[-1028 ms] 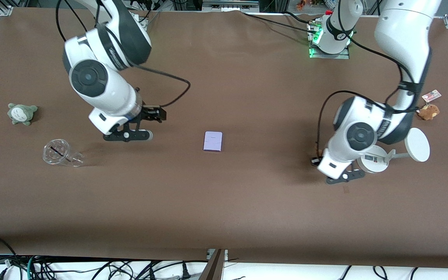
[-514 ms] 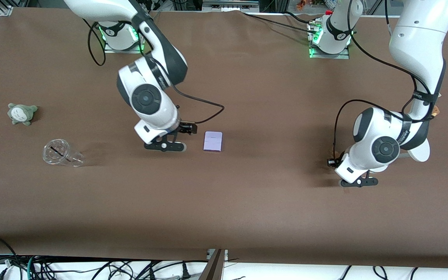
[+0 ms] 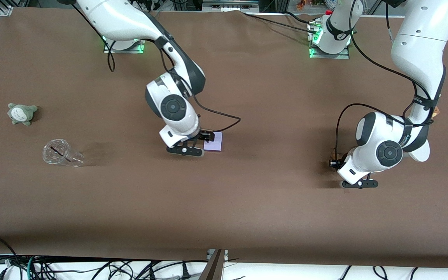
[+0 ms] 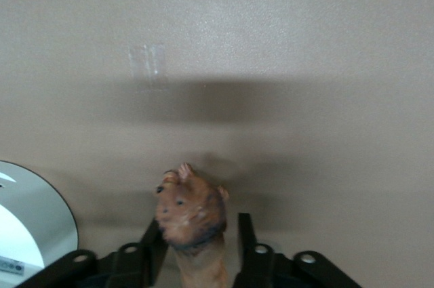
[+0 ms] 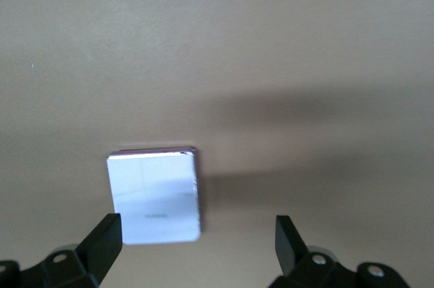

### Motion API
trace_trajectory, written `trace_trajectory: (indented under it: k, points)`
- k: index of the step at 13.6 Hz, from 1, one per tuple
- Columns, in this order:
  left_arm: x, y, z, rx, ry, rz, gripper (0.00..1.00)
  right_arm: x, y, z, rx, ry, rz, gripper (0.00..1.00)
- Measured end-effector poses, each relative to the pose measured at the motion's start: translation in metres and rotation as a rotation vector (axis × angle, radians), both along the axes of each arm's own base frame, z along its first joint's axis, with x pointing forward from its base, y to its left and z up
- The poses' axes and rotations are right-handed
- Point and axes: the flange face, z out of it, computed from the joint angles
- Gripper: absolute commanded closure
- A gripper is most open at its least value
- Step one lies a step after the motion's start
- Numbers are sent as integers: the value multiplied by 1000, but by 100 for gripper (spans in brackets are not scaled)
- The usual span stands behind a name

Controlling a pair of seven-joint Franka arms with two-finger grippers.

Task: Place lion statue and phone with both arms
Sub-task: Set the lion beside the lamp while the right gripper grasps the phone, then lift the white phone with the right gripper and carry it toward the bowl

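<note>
lion statue (image 4: pixel 193 223) between left gripper's fingers

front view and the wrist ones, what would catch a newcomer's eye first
First the lion statue, between the left tool's opening fingers over bare table toward the left arm's end. Next the pale phone lying flat mid-table, with the right tool open and low beside and partly over it.

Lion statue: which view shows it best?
The left wrist view: the lion statue fills the foreground, head clear, between the left gripper's opening fingers. The front view shows only a brown speck beside the left arm's wrist. The right wrist view shows none of it.
</note>
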Motion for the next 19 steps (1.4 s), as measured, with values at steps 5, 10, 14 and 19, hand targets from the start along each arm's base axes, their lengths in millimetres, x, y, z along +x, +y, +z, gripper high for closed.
trace_trajectory:
  k: [5,10,14,19]
  points:
    - [8,-4,62,18,-22,-6,0,-8,38,-38,-35,-34,5,0]
    - [-7,-12,226,73,-75,-9,0,-4,42,-65,-33,-35,12,0]
    - [-32,-20,328,42,-65,10,0,-6,45,-79,-21,-46,64,0]
    - [-38,-16,366,21,-58,5,0,-6,46,-78,-18,-50,100,74]
